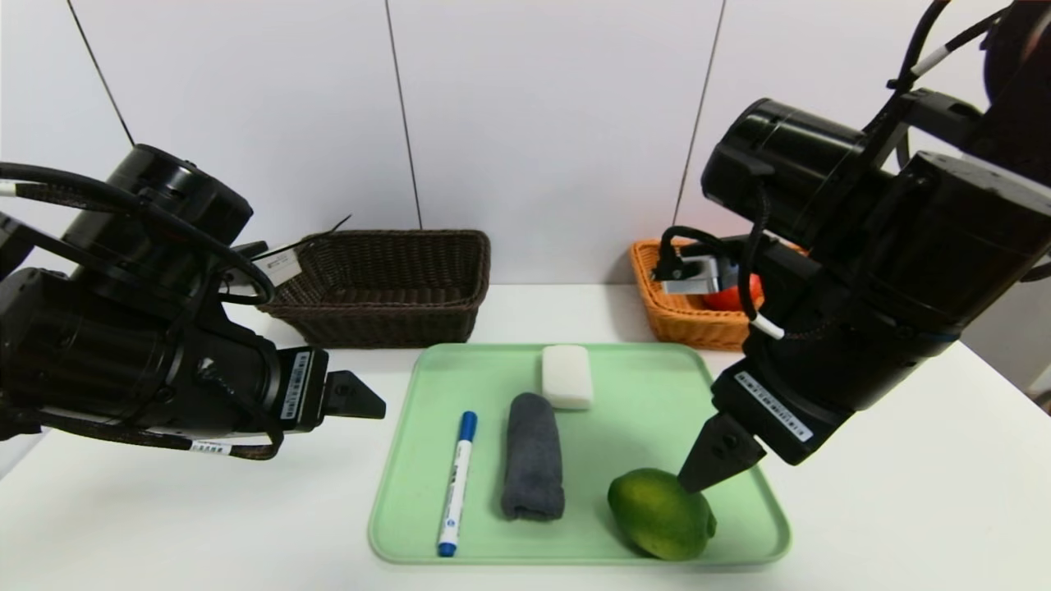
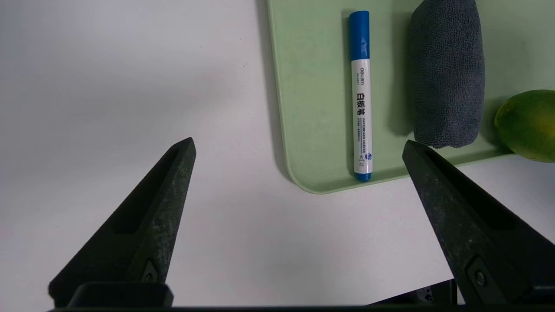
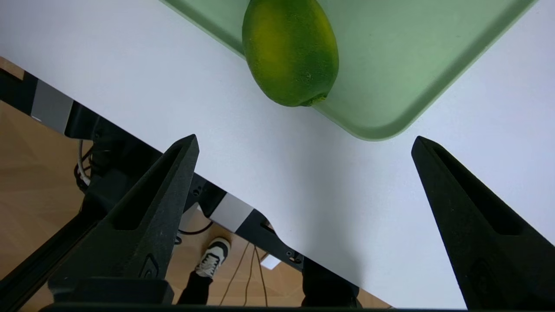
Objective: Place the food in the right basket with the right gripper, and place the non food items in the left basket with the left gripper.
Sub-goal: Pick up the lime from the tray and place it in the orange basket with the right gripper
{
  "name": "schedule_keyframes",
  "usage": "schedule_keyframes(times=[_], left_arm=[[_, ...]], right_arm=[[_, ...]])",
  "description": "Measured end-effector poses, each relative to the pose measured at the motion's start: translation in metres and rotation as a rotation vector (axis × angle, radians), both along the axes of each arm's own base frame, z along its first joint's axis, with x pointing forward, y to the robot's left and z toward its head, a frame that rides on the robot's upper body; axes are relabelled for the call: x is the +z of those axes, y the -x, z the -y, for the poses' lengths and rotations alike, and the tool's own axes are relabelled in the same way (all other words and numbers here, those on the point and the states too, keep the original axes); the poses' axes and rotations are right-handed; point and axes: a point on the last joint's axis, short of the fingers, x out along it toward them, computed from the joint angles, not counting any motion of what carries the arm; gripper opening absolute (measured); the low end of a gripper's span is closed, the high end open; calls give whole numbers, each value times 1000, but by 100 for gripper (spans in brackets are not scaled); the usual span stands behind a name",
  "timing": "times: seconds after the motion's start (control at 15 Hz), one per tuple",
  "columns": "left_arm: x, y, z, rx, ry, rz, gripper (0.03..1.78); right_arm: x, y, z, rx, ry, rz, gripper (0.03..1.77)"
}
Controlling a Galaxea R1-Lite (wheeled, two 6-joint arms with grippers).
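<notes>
On the green tray (image 1: 632,410) lie a white marker with a blue cap (image 1: 458,484), a rolled dark grey towel (image 1: 534,455), a white bar (image 1: 566,375) and a green citrus fruit (image 1: 661,513). A red apple (image 1: 727,297) sits in the orange basket (image 1: 681,324) at the back right, partly hidden by my right arm. The dark brown basket (image 1: 386,316) stands at the back left. My right gripper (image 1: 694,480) hangs open just above the citrus (image 3: 290,52), holding nothing. My left gripper (image 1: 365,402) is open over the table left of the tray, short of the marker (image 2: 361,108).
The tray's near edge lies close to the white table's (image 1: 903,492) front edge. Below that edge, the right wrist view shows the table frame, the floor and a person's shoe (image 3: 211,260). A white wall stands right behind both baskets.
</notes>
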Motion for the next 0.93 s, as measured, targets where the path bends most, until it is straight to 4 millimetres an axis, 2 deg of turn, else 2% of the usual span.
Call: schedule_keyframes(times=[0.47, 0.93], left_arm=[[2, 8, -5, 2, 2, 8, 169], [2, 9, -5, 2, 3, 12, 169]], right_arm=[[-33, -8, -35, 47, 142, -26, 170], [-59, -22, -48, 46, 204, -81, 170]])
